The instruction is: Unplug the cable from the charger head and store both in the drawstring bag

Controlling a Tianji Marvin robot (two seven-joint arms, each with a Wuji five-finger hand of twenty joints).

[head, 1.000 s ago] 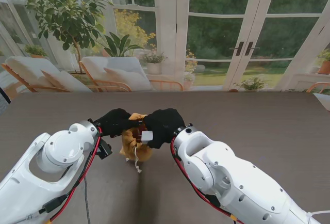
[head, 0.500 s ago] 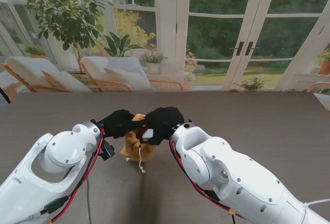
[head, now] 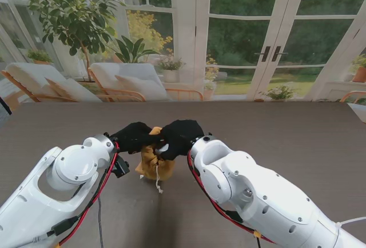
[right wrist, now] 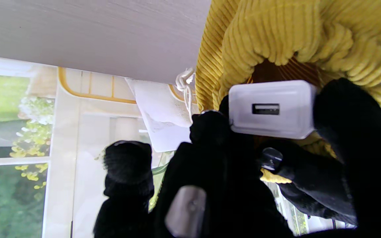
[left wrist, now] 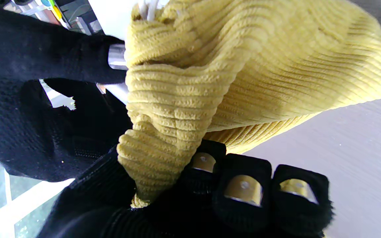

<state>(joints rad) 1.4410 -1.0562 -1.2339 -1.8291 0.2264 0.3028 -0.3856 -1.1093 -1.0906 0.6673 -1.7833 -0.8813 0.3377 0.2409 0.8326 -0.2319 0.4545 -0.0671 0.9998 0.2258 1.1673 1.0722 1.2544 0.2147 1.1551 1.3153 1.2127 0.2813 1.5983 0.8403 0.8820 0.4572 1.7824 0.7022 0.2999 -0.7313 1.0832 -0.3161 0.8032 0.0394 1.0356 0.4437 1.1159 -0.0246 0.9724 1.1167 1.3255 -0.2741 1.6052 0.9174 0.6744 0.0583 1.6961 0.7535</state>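
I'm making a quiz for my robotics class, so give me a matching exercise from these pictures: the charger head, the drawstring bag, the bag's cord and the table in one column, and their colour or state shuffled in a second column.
Column one:
1. charger head
2. drawstring bag
3. cord
4. table

Column two:
A. dark grey-brown, beneath the raised bag
B. yellow corduroy, gripped by the left hand
C. white, USB port empty, held by the right hand at the bag's mouth
D. white, dangling down the bag's near side

Pairs: 1-C, 2-B, 3-D, 4-A
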